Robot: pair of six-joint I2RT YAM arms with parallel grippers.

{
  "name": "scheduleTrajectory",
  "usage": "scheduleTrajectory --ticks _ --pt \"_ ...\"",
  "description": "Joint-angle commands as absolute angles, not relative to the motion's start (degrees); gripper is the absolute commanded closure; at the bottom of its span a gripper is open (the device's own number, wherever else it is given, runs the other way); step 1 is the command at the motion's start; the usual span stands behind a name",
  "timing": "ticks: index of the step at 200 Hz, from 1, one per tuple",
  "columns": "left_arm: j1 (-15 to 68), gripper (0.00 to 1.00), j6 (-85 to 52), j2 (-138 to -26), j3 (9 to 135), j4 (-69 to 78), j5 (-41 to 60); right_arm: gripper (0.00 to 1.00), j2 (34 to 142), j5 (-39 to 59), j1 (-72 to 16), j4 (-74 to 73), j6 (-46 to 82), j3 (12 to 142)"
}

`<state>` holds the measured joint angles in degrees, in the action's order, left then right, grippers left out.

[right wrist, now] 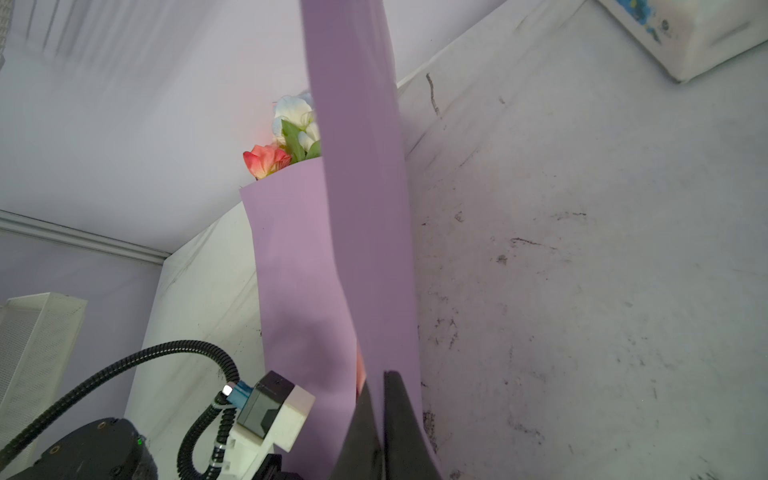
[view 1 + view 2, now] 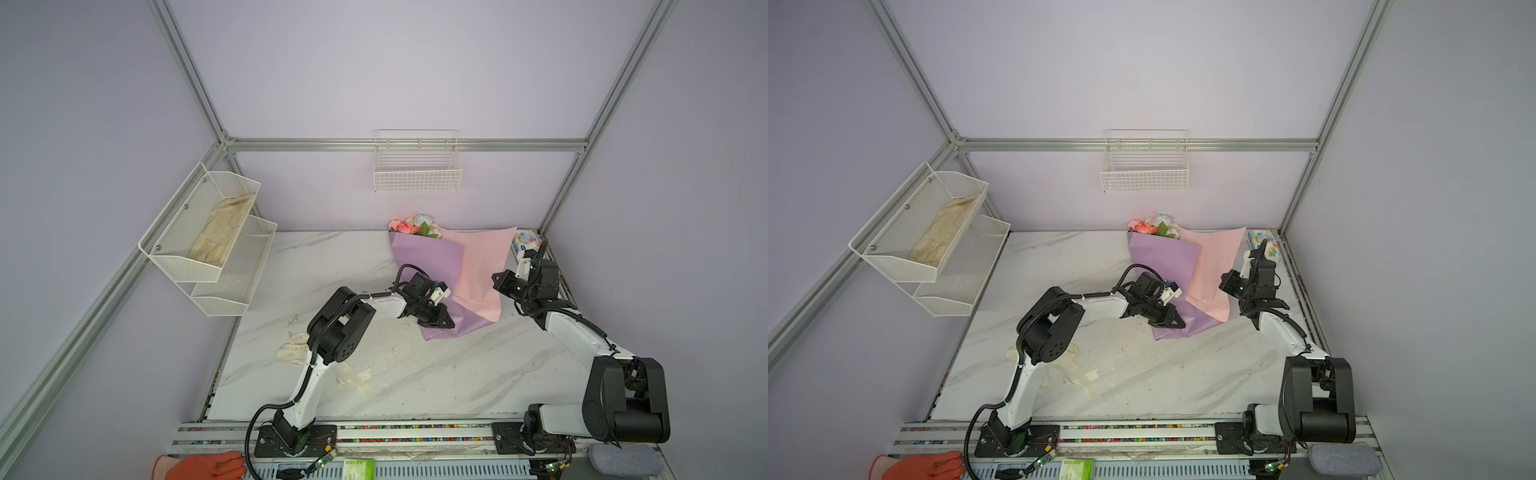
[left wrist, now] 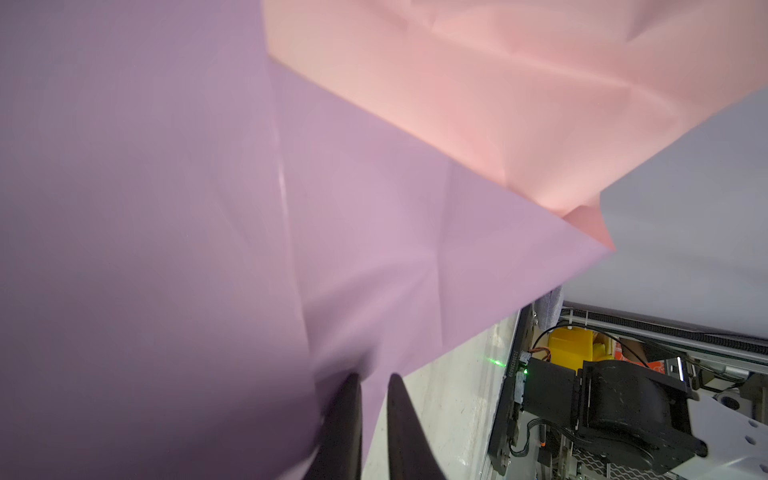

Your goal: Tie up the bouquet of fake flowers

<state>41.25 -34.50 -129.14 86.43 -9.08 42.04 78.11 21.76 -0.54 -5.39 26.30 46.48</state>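
Wrapping stage: left pincer (image 3: 372, 378) and right pincer (image 1: 379, 380) each seemingly clamp the bouquet (image 2: 415, 227)'s lilac paper (image 2: 428, 257); next, close the flap across snugly.

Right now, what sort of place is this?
Probably a lab robot cell: an aluminium frame with plain lilac walls boxes in the table, and the left arm and right arm are mounted on a rail at its front.

Diffuse, even lighting is provided; soft shadows are cast on the tabletop (image 2: 436, 374). Near lilac paper (image 3: 124, 249) is rendered blurred.
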Motion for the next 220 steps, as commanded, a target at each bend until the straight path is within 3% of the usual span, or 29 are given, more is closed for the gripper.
scheduleTrajectory --ticks 1,69,157,187,220 --pt "41.5 0.86 -35.6 -132.0 90.5 -14.1 37.4 0.93 76.9 21.1 -3.2 -6.2 28.9 48.9" --pt "41.7 0.85 -37.1 -127.5 86.6 -10.1 35.8 0.96 82.5 10.1 -17.3 -3.5 33.6 58.0" --pt "37.8 0.76 -45.8 -111.9 69.5 4.9 35.3 0.95 86.8 9.8 -20.3 -1.2 33.7 62.3" --pt "38.0 0.80 -48.7 -117.6 75.8 8.4 39.7 0.95 87.5 8.6 -20.5 -0.7 34.7 62.4" --pt "38.8 0.80 -47.2 -125.2 86.1 2.6 41.6 0.95 86.8 7.8 -20.5 -0.5 35.2 61.8"
